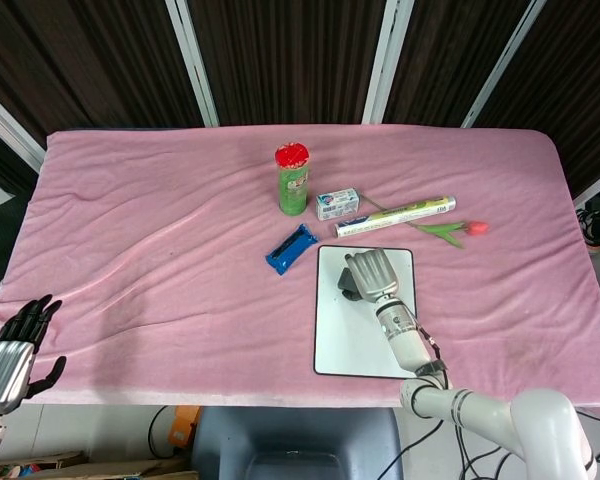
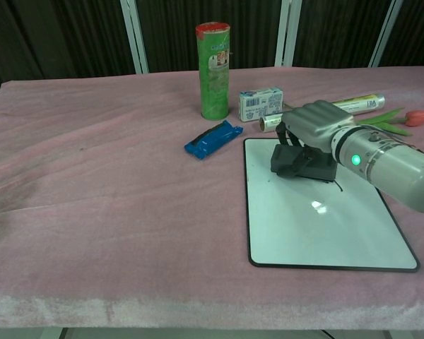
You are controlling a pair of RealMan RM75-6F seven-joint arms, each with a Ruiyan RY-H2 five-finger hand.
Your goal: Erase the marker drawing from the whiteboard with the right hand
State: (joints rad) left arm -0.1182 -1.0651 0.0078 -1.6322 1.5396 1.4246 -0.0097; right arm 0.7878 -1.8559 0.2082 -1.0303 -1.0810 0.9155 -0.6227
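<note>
Your left hand [image 1: 10, 362] hangs empty, fingers apart, at the lower left of the head view, off the table. Right of centre, your right hand [image 2: 312, 127] grips the eraser [image 2: 300, 162] against the upper part of the whiteboard [image 2: 325, 226]. A short mark [image 2: 337, 186] remains just right of the eraser; sweep only leftward and you will likely miss it. Push too hard and the board may slide on the cloth [image 2: 106, 176] toward the roll [image 2: 325, 111]. No writing on the can [image 2: 214, 69], box [image 2: 260, 103] or roll is legible.
</note>
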